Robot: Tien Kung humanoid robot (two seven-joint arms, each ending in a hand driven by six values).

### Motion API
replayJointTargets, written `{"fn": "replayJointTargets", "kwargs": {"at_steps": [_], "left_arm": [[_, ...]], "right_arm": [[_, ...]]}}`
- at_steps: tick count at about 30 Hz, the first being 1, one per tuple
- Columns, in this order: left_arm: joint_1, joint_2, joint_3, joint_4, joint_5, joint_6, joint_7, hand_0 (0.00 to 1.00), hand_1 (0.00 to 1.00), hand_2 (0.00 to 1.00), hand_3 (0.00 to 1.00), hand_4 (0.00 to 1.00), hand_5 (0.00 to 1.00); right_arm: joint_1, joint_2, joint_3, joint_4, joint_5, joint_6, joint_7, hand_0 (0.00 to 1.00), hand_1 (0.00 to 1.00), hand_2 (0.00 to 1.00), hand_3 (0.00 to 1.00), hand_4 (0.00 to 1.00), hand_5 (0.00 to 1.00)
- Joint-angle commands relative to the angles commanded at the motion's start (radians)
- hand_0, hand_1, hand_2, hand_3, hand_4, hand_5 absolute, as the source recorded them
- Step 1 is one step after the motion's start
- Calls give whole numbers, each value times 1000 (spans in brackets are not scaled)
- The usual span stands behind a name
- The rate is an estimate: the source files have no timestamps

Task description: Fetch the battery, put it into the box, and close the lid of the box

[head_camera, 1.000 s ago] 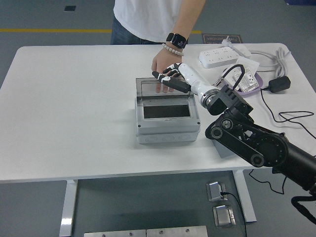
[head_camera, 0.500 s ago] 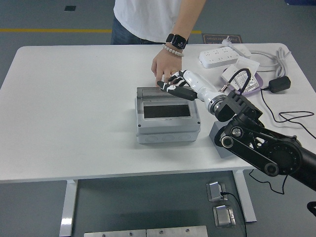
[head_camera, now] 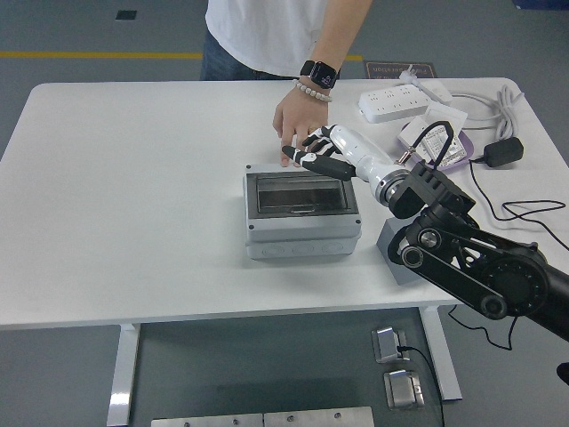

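The box (head_camera: 302,213) is a pale grey rectangular case with small screws at its corners and a dark, smoky see-through lid (head_camera: 302,195) lying flat on its top face. The inside cannot be made out through the tinted panel, so whether the battery is in there cannot be told. The box sits on the white counter (head_camera: 133,196) a little right of centre, its long side parallel to the near edge.

The right robot hand (head_camera: 313,151) hangs over the box's far right corner, at about 1 o'clock from the box's middle. It is white with black fingers; the fingers (head_camera: 324,166) are stretched out loosely and grip nothing, the lowest one lying just over the lid's back edge, though contact is not clear. Its black arm (head_camera: 471,262) runs off toward 4 o'clock.

A person's hand (head_camera: 292,116) rests fingertips-down on the box's back edge, at 12 o'clock, right beside the robot hand. At 2 o'clock, well apart, lie a white power strip (head_camera: 396,102) and cables (head_camera: 516,209).
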Motion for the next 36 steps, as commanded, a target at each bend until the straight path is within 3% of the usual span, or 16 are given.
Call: {"fn": "replayJointTargets", "kwargs": {"at_steps": [6, 15, 16, 25, 29, 36], "left_arm": [[0, -2, 0, 0, -1, 0, 0, 379, 585, 519, 504, 2, 2], [4, -7, -9, 0, 7, 1, 1, 379, 584, 518, 503, 2, 2], [5, -7, -9, 0, 8, 2, 1, 378, 583, 518, 502, 2, 2], [11, -10, -12, 0, 8, 5, -2, 378, 583, 518, 503, 2, 2], [12, -11, -10, 0, 5, 6, -4, 378, 583, 518, 503, 2, 2], [12, -12, -10, 0, 4, 6, -5, 378, 585, 518, 503, 2, 2]], "right_arm": [[-41, -9, 82, 24, -42, 22, -15, 725, 659, 694, 716, 879, 985], [-165, -24, 286, 58, -69, -16, 89, 711, 646, 686, 713, 876, 989], [-178, -26, 310, 61, -65, -30, 109, 600, 607, 652, 694, 877, 985], [-289, -26, 515, 61, 112, -198, 342, 559, 591, 634, 676, 876, 974], [-319, -18, 585, 34, 237, -230, 469, 553, 574, 625, 664, 875, 967], [-345, 5, 611, -32, 462, -248, 675, 563, 582, 615, 648, 879, 959]]}}
